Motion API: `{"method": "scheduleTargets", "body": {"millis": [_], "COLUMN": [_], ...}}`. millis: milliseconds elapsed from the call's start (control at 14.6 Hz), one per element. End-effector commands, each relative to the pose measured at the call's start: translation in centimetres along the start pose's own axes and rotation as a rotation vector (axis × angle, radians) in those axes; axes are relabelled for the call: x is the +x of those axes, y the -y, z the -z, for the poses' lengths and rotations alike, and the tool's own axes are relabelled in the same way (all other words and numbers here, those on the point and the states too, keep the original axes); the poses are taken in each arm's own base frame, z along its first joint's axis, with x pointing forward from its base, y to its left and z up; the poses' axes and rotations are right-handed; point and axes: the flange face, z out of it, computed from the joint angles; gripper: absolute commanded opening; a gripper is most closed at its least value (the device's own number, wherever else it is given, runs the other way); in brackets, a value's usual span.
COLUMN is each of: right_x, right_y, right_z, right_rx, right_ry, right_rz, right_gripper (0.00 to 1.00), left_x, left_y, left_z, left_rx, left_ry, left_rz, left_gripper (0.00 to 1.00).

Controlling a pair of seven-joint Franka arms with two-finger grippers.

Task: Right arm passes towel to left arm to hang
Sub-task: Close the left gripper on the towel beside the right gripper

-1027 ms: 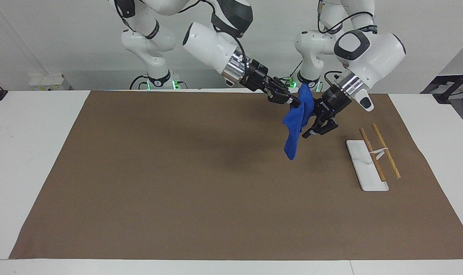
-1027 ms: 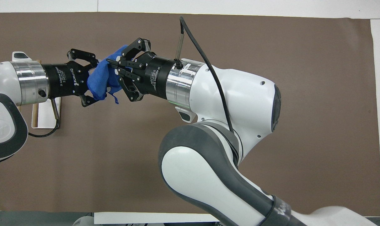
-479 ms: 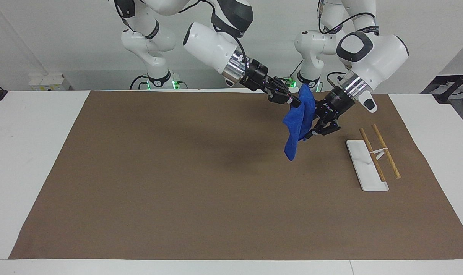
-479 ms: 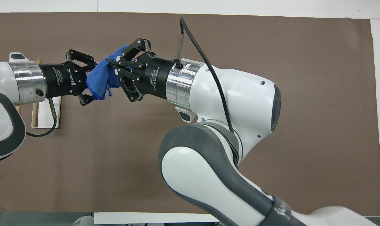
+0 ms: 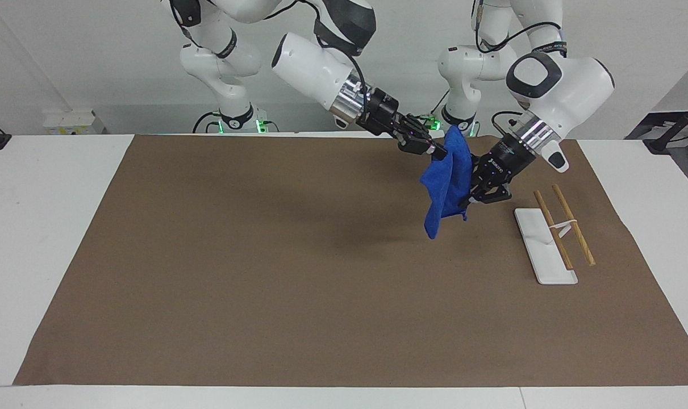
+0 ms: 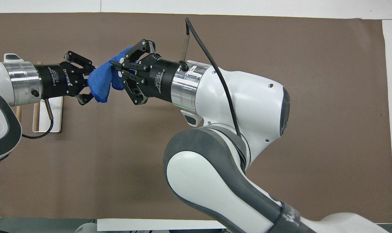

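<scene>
right gripper [image 5: 432, 149] pinches towel [image 5: 446, 182] top, letting it hang free | left gripper [image 5: 480, 193] closes on its edge | rack [image 5: 548, 244] awaits

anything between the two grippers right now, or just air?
The towel hangs between them, over the brown mat. The right gripper is shut on its top edge; the left gripper is closing on the cloth from the rack's side. Overhead view shows it best.
</scene>
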Motion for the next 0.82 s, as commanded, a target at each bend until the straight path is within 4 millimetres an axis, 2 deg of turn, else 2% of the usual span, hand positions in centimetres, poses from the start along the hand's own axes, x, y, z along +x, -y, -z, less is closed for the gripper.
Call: {"method": "scheduleTargets", "body": {"millis": [0, 137, 274, 479, 685, 753], "right_x": [-0.2, -0.2, -0.2, -0.2, -0.1, -0.1], "right_y": [0.2, 0.2, 0.2, 0.2, 0.2, 0.1], "right_z": [0.0, 0.0, 0.0, 0.0, 0.0, -0.1], "right_rx": [0.000, 0.000, 0.000, 0.000, -0.003, -0.019], "right_ry": [0.015, 0.015, 0.015, 0.015, 0.015, 0.014], "right_rz": [0.002, 0.002, 0.002, 0.002, 0.001, 0.011], "right_gripper": [0.00, 0.00, 0.00, 0.00, 0.00, 0.17], "left_x": [-0.4, -1.8, -2.6, -2.7, -3.2, -3.1], "left_y": [-0.8, -1.9, -3.9, -4.7, -4.8, -4.9], "left_z": [0.3, 0.7, 2.2, 3.9, 4.6, 4.8], "left_rx": [-0.004, 0.034, 0.058, 0.037, 0.022, 0.019], "left_ry": [-0.022, -0.065, -0.113, -0.138, -0.135, -0.135], "left_rz": [-0.045, -0.115, -0.167, -0.189, -0.195, -0.192], "left_gripper": [0.00, 0.00, 0.00, 0.00, 0.00, 0.00]}}
